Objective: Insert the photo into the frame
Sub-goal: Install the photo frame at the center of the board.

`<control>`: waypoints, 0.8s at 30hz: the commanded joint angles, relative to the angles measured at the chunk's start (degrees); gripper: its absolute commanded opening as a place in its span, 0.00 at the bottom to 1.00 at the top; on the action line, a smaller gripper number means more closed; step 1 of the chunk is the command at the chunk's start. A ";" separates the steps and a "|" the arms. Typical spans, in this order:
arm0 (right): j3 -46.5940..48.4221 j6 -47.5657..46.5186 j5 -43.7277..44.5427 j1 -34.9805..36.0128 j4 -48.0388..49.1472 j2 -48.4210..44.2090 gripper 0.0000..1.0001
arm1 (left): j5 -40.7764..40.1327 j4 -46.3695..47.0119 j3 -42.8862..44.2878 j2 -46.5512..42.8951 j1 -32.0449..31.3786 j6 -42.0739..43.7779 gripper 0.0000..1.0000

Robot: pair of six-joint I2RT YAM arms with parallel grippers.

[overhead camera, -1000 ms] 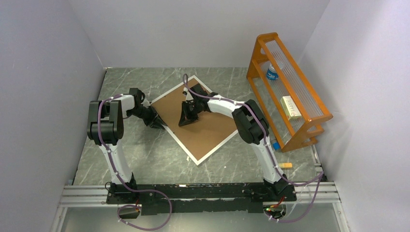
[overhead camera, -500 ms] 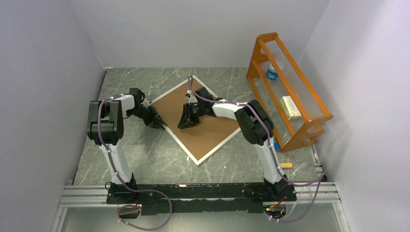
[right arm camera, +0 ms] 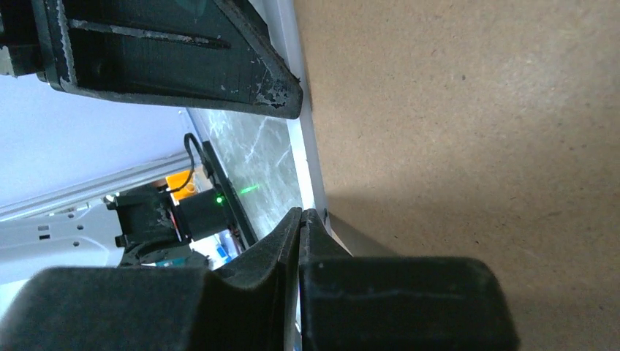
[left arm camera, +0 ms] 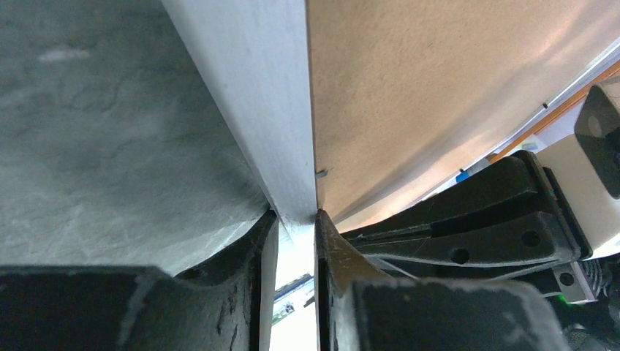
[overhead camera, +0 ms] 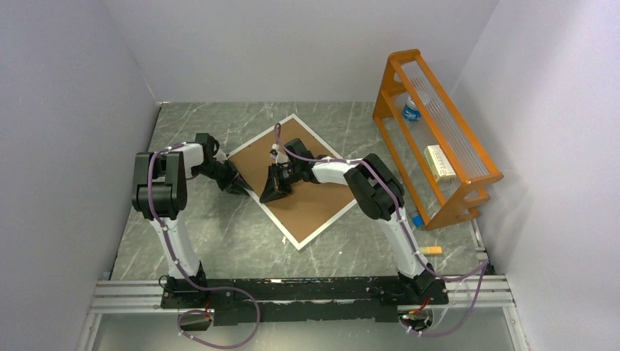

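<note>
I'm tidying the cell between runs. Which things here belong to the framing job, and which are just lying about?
Job: frame, clamped at its edge by the left gripper; brown backing board; right gripper, shut, at the board; no photo in view.
Lying about: orange rack, bottle, box.

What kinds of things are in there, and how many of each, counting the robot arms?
2 arms: left arm, right arm
1 frame
1 brown board lying in it
1 rack
1 bottle
1 box
2 bits too small to name: blue bit, orange bit
Total: 9
</note>
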 commanded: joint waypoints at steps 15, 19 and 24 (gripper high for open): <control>-1.46 -5.81 10.94 -2.62 -7.71 4.74 0.05 | -8.94 -0.16 -3.44 5.15 -2.49 3.13 0.03; -1.48 -6.09 12.69 -3.22 -8.77 5.53 0.04 | -8.87 -0.23 -3.46 5.47 -2.54 3.17 0.03; -1.14 -7.10 14.15 -3.32 -10.35 6.30 0.04 | -9.06 -0.42 -3.06 5.59 -2.55 3.21 0.03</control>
